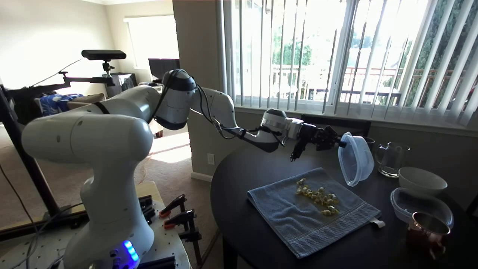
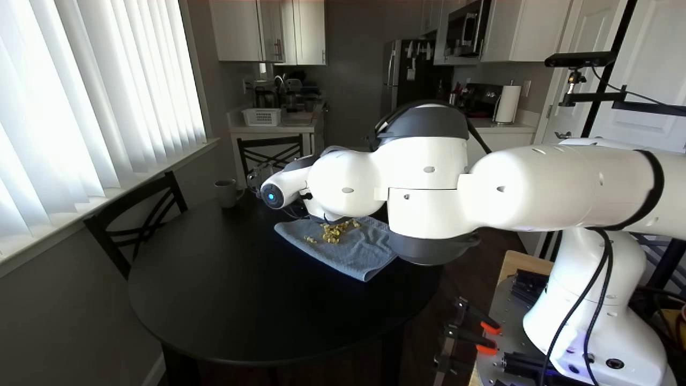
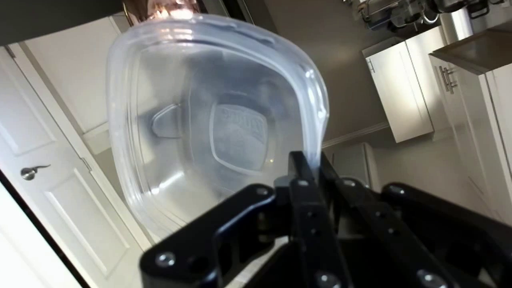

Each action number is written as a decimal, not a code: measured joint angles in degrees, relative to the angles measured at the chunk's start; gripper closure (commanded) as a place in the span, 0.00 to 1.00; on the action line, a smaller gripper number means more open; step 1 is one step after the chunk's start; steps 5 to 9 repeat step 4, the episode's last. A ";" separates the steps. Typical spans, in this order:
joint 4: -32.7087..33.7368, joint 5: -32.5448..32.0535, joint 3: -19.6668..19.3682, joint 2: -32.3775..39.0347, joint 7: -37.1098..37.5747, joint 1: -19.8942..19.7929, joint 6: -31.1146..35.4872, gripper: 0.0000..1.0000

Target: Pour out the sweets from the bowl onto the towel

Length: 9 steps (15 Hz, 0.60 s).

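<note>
Dark table (image 1: 242, 168) under towel (image 1: 280, 216), white bowl (image 1: 420, 182), clear container (image 1: 405, 209) and 3 mugs (image 1: 425, 235)

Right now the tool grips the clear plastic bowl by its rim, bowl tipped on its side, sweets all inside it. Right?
Wrong on the sweets: they lie on the towel, as both exterior views show, and the wrist view shows none inside the bowl. The rest holds: the tool grips the bowl by its rim, tipped on its side.
</note>
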 measured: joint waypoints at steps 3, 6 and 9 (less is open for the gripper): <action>0.05 -1.07 0.50 0.01 -0.10 -0.01 0.13 0.98; 0.09 -1.07 0.81 0.01 -0.13 -0.01 0.23 0.98; 0.09 -1.07 0.81 0.01 -0.13 -0.01 0.23 0.98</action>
